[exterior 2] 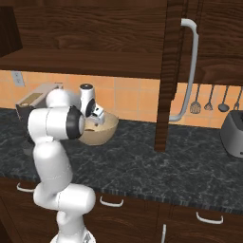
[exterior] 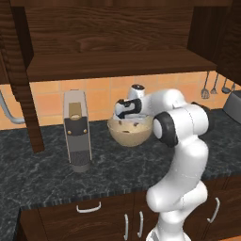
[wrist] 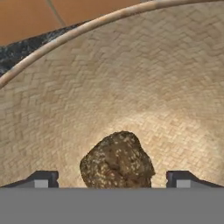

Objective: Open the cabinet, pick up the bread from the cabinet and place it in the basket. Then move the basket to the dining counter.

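Now the bread (wrist: 117,159) lies in the basket (wrist: 131,78) between the spread tool (wrist: 112,179) fingertips.

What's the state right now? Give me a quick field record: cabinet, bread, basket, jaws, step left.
cabinet: doors open
bread: brown lump inside the basket, lying between the jaw tips
basket: on the black worktop, against the tiled wall
gripper: inside the basket, jaws apart, either side of the bread
worktop: black speckled granite
step left: carry the basket to the dining counter
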Controlling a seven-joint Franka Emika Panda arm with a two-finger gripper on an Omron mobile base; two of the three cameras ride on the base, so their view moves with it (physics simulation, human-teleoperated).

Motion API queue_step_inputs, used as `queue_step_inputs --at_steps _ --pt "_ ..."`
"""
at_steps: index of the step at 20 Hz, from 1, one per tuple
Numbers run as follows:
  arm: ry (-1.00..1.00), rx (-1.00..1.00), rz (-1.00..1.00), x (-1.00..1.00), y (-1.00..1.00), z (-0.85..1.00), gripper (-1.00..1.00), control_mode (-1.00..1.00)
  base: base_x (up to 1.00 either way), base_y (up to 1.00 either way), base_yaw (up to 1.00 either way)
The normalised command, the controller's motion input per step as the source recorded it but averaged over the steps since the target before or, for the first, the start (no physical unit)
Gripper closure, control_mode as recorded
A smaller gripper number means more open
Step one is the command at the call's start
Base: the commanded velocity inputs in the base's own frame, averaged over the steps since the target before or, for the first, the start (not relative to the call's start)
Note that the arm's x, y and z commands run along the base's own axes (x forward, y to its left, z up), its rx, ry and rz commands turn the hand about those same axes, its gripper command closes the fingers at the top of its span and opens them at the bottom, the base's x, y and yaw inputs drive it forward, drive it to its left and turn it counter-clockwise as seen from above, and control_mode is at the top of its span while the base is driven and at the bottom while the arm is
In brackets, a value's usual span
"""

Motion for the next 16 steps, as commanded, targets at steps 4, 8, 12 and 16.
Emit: queue_step_inputs --at_steps 4,8,12,16 --pt "-0.02 0.0 -0.01 -0.89 -0.09 0.21 -1.0 -1.0 0.0 0.0 0.0" --pt "-0.09 -0.02 -0.01 -0.98 -0.3 0.67 -1.0 -1.0 0.0 0.0 0.0" --pt "-0.06 -0.04 -0.05 -0.63 -0.28 0.78 -1.0 -1.0 0.0 0.0 0.0" --pt "0.0 0.0 -0.24 -0.51 -0.31 0.07 -1.0 -1.0 0.0 0.0 0.0"
